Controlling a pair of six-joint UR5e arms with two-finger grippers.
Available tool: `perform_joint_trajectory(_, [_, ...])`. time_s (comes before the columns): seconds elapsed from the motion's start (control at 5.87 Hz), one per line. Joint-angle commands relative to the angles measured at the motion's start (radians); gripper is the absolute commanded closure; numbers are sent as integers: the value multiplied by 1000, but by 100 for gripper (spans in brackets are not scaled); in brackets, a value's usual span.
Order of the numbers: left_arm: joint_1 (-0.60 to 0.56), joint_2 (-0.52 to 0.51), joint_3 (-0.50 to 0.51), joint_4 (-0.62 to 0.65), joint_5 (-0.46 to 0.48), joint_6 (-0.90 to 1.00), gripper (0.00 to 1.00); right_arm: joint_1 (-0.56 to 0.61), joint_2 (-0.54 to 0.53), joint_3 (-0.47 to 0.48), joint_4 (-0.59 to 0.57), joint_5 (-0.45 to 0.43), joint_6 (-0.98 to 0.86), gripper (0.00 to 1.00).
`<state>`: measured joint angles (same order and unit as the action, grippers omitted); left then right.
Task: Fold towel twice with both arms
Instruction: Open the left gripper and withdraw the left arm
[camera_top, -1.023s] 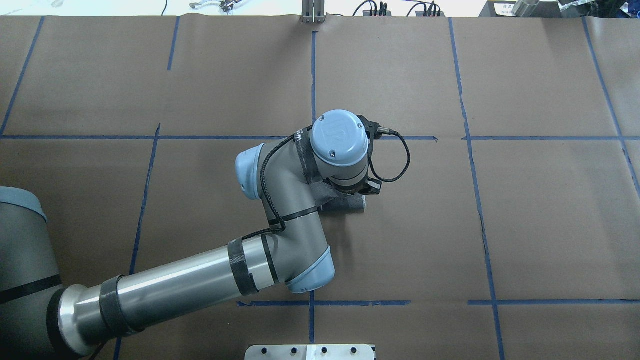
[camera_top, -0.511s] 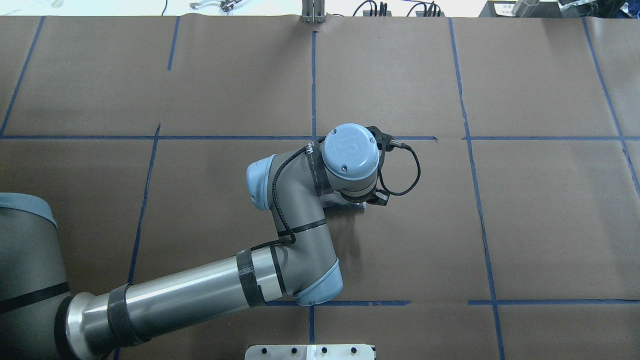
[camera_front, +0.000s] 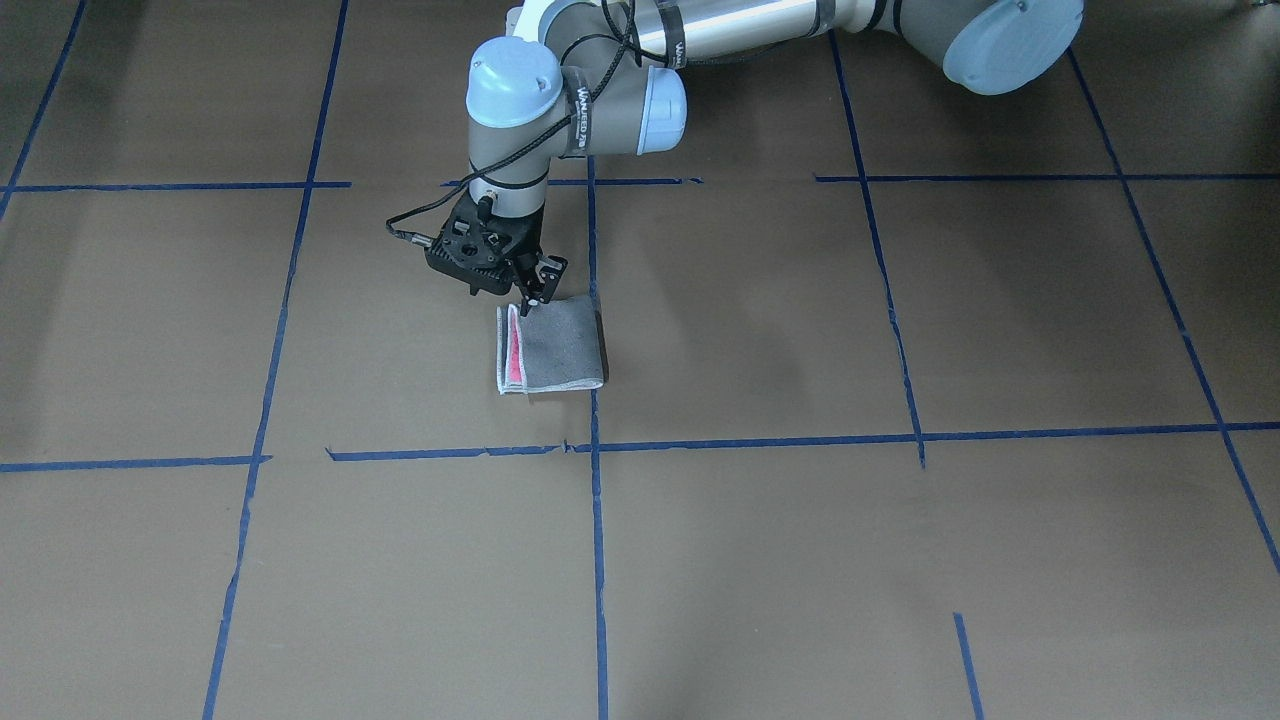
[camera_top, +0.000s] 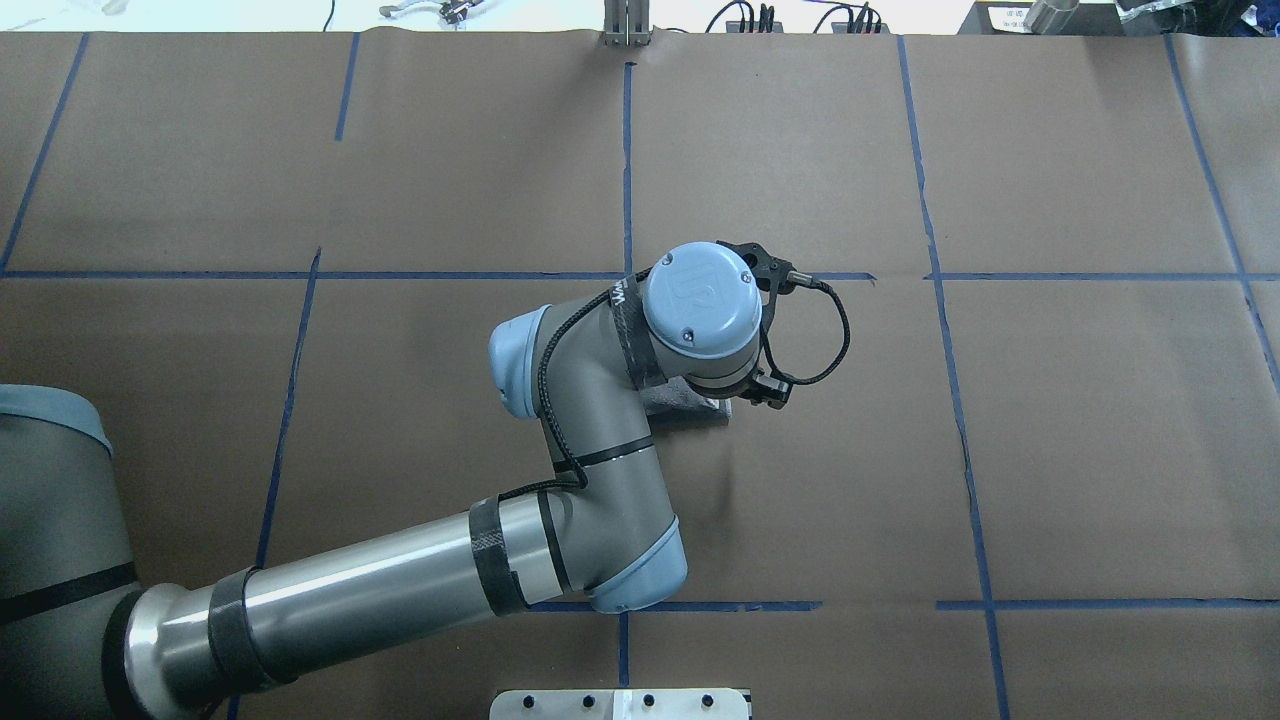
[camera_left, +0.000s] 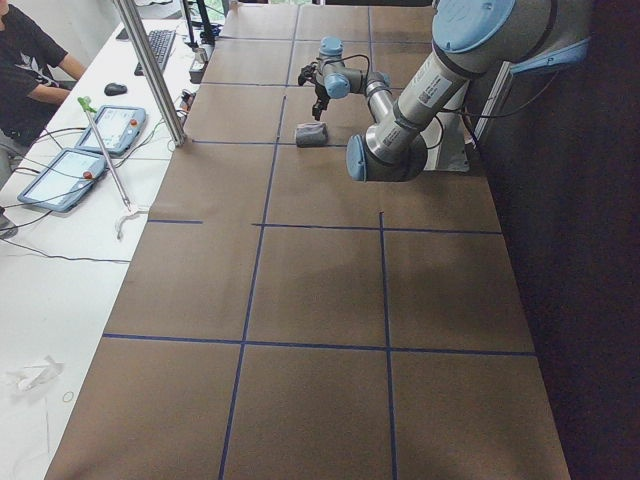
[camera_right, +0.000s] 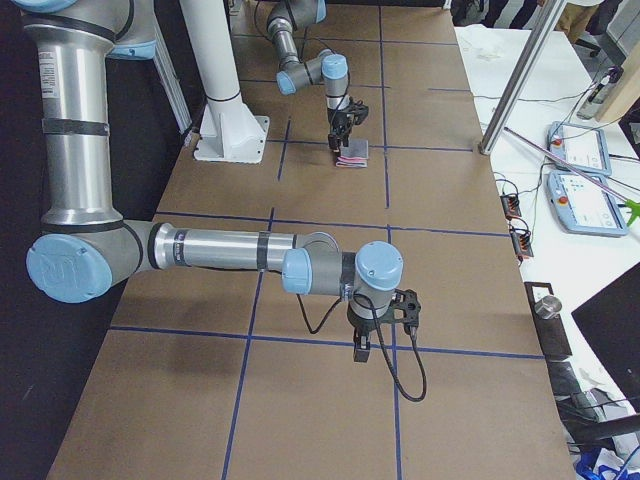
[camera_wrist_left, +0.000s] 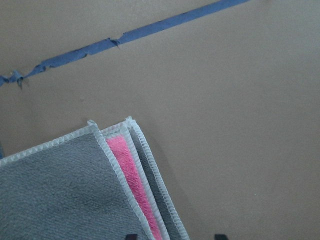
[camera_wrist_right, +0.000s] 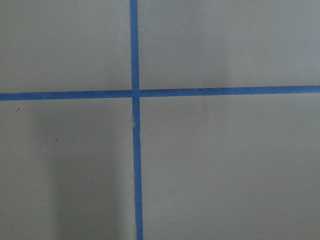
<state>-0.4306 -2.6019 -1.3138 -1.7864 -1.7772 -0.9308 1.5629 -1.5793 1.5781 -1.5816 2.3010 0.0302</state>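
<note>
Now left claw (camera_front: 533, 296) released, shifted slightly rightward over folded towel (camera_front: 562, 345), right claw (camera_right: 361, 352) state unclear.

Brown paper (camera_top: 1100, 450) covers the whole table (camera_left: 450, 420), and blue tape lines (camera_top: 626, 150) divide it into large rectangles. Beside the table's far edge runs a white desk (camera_left: 60, 300) with two teach pendants (camera_left: 62, 178), a keyboard (camera_left: 160, 45) and a mouse (camera_left: 115, 89). A person in a black shirt (camera_left: 25, 60) sits there. An aluminium post (camera_left: 150, 70) rises at the table's edge. The light is even, with soft shadows.
</note>
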Motion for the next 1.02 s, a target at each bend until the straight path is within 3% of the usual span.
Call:
perform_joint_trajectory(0.0, [-96, 51, -172, 147, -103, 0, 0, -9, 7, 0, 0, 0, 0, 0])
perform_joint_trajectory(0.34, [-247, 205, -405, 333, -253, 3, 0, -17, 28, 23, -15, 2, 0, 0])
perform_joint_trajectory(0.51, [-348, 323, -526, 413, -333, 80, 0, -18, 56, 66, -90, 2, 0, 0])
perform_joint_trajectory(0.68, [-497, 432, -620, 533, -429, 262, 0, -20, 59, 116, -144, 2, 0, 0])
perform_joint_trajectory(0.85, [-631, 512, -637, 615, -479, 453, 0, -24, 62, 140, -171, 0, 0, 0])
